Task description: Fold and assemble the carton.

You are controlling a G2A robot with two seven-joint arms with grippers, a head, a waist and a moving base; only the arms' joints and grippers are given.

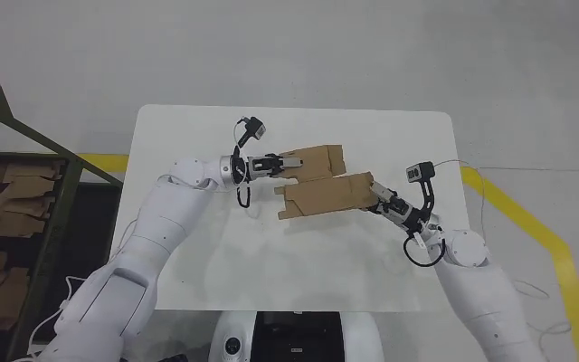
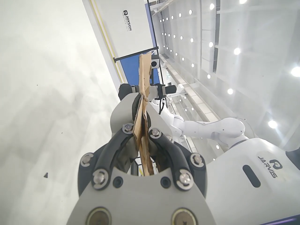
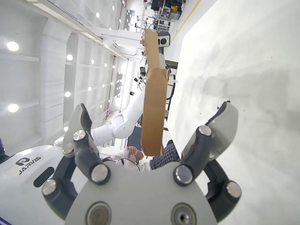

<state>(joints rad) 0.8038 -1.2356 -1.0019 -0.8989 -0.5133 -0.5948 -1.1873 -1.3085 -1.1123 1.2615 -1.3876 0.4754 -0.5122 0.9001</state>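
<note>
The carton lies broad face up over the middle of the tabletop, a little nearer the far edge than the near one. Its long axis runs roughly parallel to that far edge. It looks to me like a flattened sleeve, with one panel stepped towards the far edge at its left end. My left hand holds that left end, fingers pressed together on the cardboard layers. Its forearm comes in diagonally from the near left corner of the tabletop, with only the hand roughly in line with the carton. My right hand is at the opposite end and spread wide, one finger on the tabletop side of the board and the other on the upper side. The carton's right end sits in the gap and, as far as I can see, touches neither finger. So the right hand is the free one, at a slant to the long axis. I judge the next move is to close it on that end, then work the two ends against each other to open the sleeve. The thin board may buckle. It seems lifted clear of the tabletop.
</note>
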